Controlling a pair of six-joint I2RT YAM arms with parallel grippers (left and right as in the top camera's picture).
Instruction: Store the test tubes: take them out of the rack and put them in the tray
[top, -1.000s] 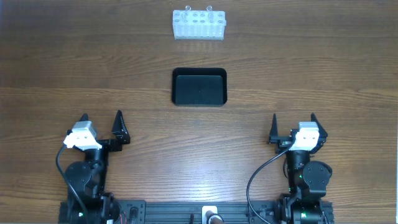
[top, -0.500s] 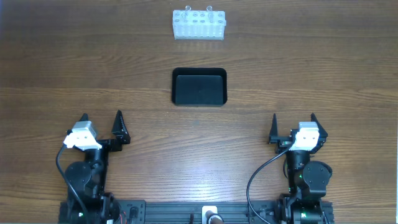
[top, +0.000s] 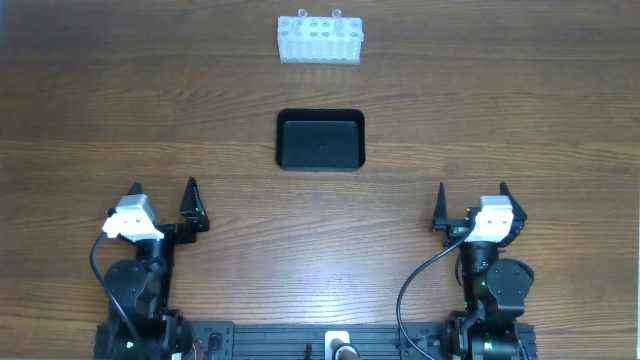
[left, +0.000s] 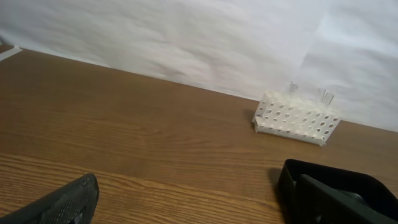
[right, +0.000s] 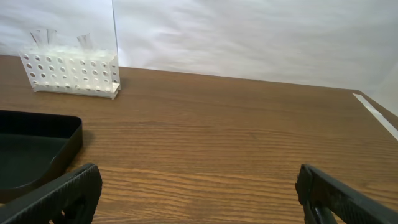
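Brown wood-grain desk (top: 150, 100) under everything. Black rectangular tray (top: 321, 140) at mid-desk; lies well apart from both end effectors, farther out from the arm bases and between the two. White perforated rack (top: 319, 41) beyond the tray, near the desk's far edge and in line with it; stands farther still from either end effector. Left end effector (top: 163, 186) at the near left of the desk, close to its arm's base, fingers spread wide apart; faces the rack and one end of the tray across bare wood in the left wrist view. Right end effector (top: 472, 188) at the near right, likewise spread wide apart; looks toward the tray's other end and the rack behind it. Two clear test tubes (top: 300, 14) upright along the rack's far side, one left of its middle and one right, rims just above the top plate; well apart from both end effectors.
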